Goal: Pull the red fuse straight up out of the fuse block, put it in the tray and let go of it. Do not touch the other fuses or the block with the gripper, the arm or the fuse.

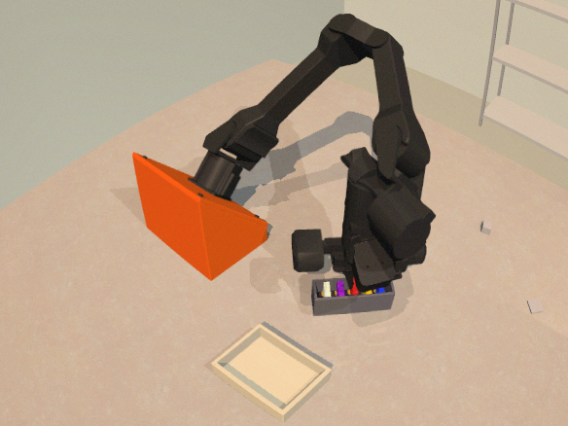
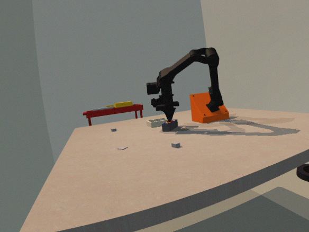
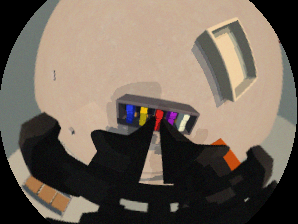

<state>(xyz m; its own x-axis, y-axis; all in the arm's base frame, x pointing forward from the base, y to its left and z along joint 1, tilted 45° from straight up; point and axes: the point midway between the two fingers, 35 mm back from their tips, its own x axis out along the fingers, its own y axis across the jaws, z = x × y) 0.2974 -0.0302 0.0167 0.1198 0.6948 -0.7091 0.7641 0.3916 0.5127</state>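
Note:
The red fuse (image 1: 354, 290) (image 3: 159, 116) stands in the dark grey fuse block (image 1: 354, 306) (image 2: 167, 128) (image 3: 160, 103), between the purple fuse (image 1: 340, 288) (image 3: 172, 117) and the yellow fuse (image 1: 368, 292) (image 3: 143, 117). My gripper (image 2: 169, 121) (image 3: 157, 119) points straight down over the block and is shut on the red fuse. Its fingertips are partly hidden in the top view, and any small gap to the neighbouring fuses cannot be judged. The cream tray (image 1: 272, 362) (image 2: 152, 124) (image 3: 232, 55) is empty.
A white fuse (image 1: 326, 289) (image 3: 184, 121) and a blue fuse (image 1: 380, 290) (image 3: 130, 112) stand at the block's two ends. The orange wedge-shaped mount (image 1: 175, 219) (image 2: 199, 108) stands by the arm's base. Small grey pieces (image 1: 486, 227) (image 2: 175, 145) lie away from the block.

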